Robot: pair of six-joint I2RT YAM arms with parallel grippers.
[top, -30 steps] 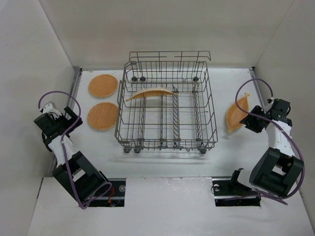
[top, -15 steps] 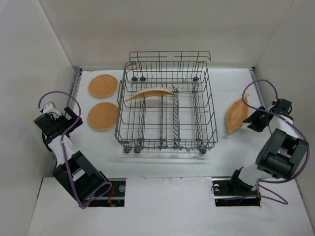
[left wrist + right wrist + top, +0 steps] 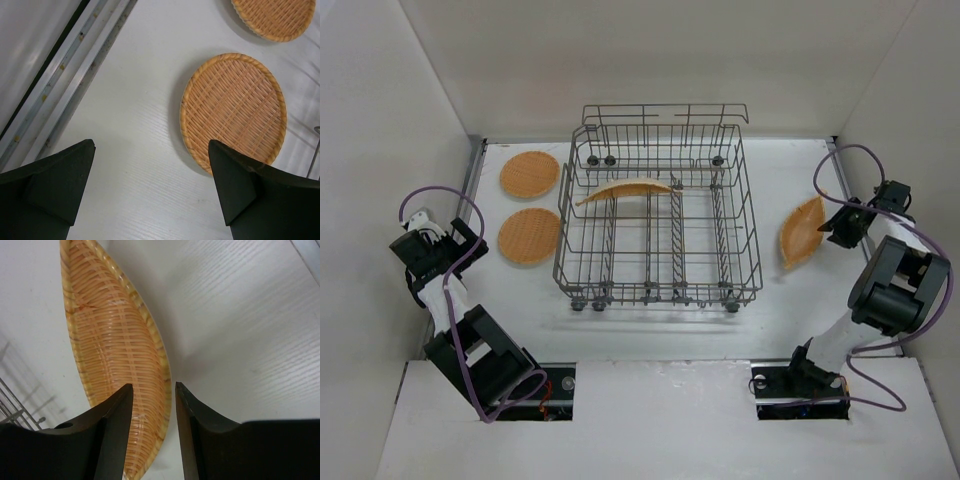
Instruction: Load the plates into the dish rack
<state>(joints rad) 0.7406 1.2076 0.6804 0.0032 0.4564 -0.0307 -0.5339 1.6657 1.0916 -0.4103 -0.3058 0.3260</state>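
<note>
Right of wire dish rack (image 3: pixel 658 283): right gripper (image 3: pixel 152 388) reaching for woven crescent plate (image 3: pixel 114 340).

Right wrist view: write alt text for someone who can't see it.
The right gripper reaches for the rim of a woven orange-tan plate tilted on edge, with white table behind. Dish rack wires show at lower left.

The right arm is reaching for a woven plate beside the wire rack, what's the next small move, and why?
Probably lower to the plate's rim and close on it. The right tool has yet to grip the orange-tan woven plate by its rim, edge-on, right of the rack, whose tine rows right of the one racked plate look free.
</note>
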